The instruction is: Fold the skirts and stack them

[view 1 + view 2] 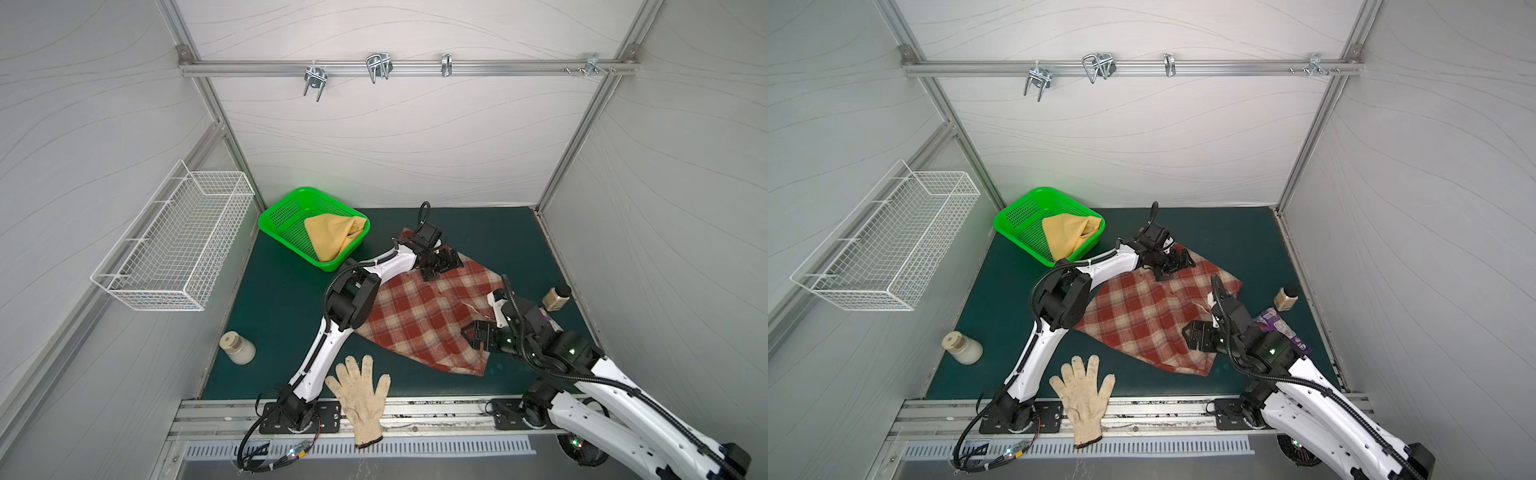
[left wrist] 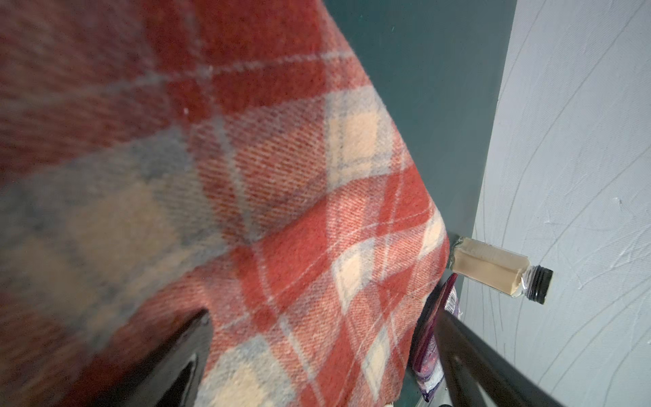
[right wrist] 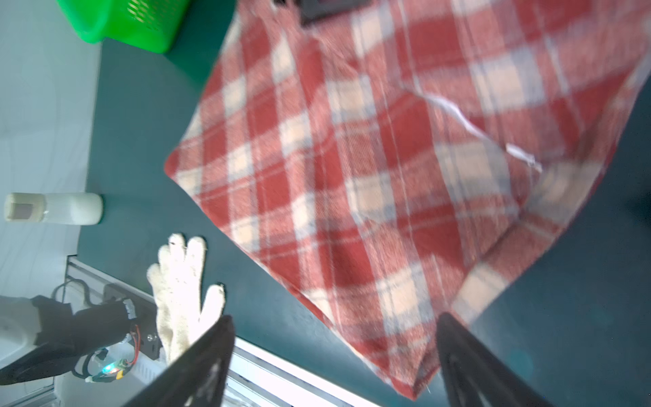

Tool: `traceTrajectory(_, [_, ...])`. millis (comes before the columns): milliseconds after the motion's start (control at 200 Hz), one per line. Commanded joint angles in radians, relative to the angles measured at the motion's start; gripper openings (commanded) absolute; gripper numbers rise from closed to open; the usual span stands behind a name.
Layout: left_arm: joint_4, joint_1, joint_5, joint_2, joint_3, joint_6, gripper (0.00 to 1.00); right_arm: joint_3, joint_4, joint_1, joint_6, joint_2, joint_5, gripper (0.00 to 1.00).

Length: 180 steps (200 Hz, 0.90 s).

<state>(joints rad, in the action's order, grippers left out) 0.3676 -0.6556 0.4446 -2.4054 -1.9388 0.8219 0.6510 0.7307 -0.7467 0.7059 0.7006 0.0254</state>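
Observation:
A rust-red and cream plaid skirt (image 1: 428, 316) (image 1: 1154, 320) lies spread on the green mat, one near corner pointing at the front edge. The mustard-yellow skirt (image 1: 332, 239) (image 1: 1069, 235) sits bunched in the green basket (image 1: 282, 212). My left gripper (image 1: 442, 266) (image 1: 1173, 266) hovers low over the plaid skirt's far corner; in the left wrist view it (image 2: 326, 313) stands open with plaid cloth (image 2: 281, 211) under the wide-spread fingers. My right gripper (image 1: 478, 334) (image 1: 1198, 334) is open above the skirt's right edge (image 3: 370, 176), nothing between its fingers (image 3: 458, 352).
An off-white glove (image 1: 359, 395) lies over the front rail. A white bottle (image 1: 239, 349) stands front left. A small black-capped jar (image 1: 557, 297) and a purple packet (image 1: 1279, 328) sit by the right wall. A wire basket (image 1: 174, 249) hangs on the left wall.

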Motion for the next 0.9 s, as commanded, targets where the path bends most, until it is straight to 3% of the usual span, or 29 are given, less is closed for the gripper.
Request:
traceTrajectory(0, [0.041,0.005,-0.03,-0.037,0.021,-0.012,0.99,-0.036,-0.055,-0.009,-0.016,0.123,-0.025,0.99])
traceTrajectory(210, [0.033,0.007,-0.03,-0.033,0.032,-0.016,0.99,-0.106,-0.276,-0.089,0.04,0.297,-0.047,0.99])
traceTrajectory(730, [0.024,0.014,-0.032,-0.026,0.047,-0.021,0.99,-0.147,-0.457,-0.22,0.116,0.456,-0.034,0.99])
traceTrajectory(896, [0.02,0.02,-0.032,-0.024,0.057,-0.018,0.99,-0.156,-0.47,-0.332,0.177,0.489,0.03,0.99])
